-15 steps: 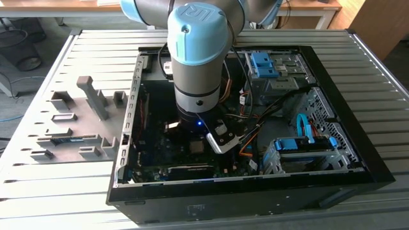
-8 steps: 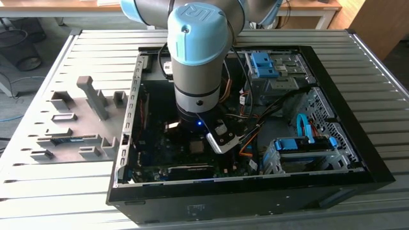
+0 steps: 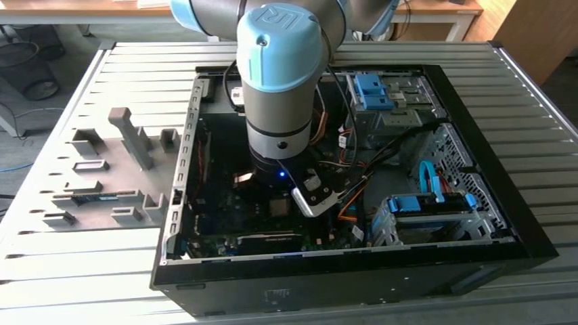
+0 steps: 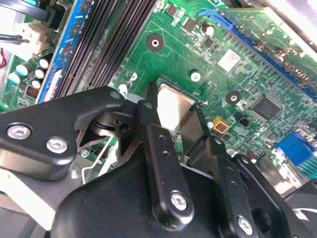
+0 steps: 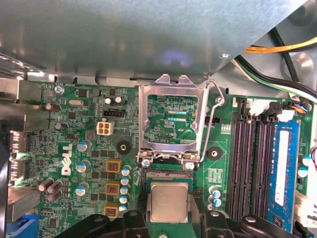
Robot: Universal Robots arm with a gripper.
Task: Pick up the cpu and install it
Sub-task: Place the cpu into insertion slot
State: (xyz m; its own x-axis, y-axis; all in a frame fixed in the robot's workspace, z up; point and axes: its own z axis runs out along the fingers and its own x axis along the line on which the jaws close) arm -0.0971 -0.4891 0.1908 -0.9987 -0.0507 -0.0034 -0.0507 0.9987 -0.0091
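The cpu (image 5: 169, 201), a thin, flat square with a dull silvery metal face, is seen in both wrist views lying level over the teal-rimmed socket (image 5: 146, 184) on the green motherboard (image 5: 64, 99). Whether it is fully seated or held just above the contacts cannot be told.

It is gripped by the gripper (image 4: 173, 111). In the second wrist view the matt black fingers (image 4: 153, 129), each carrying bright screw heads, are closed against two opposite edges of the chip.

Just beyond the socket, the bare metal socket frame (image 5: 146, 124) stands raised on its hinge, and a patch of green board shows through its square window. A thin wire lever (image 5: 210, 119) is bent up along one side of the frame.

Black memory slots (image 5: 250, 163) run in parallel ridges beside the socket. Small yellow square parts (image 5: 113, 166) and silver-topped cylindrical capacitors (image 5: 81, 146) are dotted across the board.

White lettering (image 5: 67, 158) is printed on the board near the capacitors.

In the exterior view, the grey and pale-blue arm (image 3: 271, 101) is lowered into the open black computer case (image 3: 343, 267). The case lies on a slatted metal table (image 3: 505, 81).
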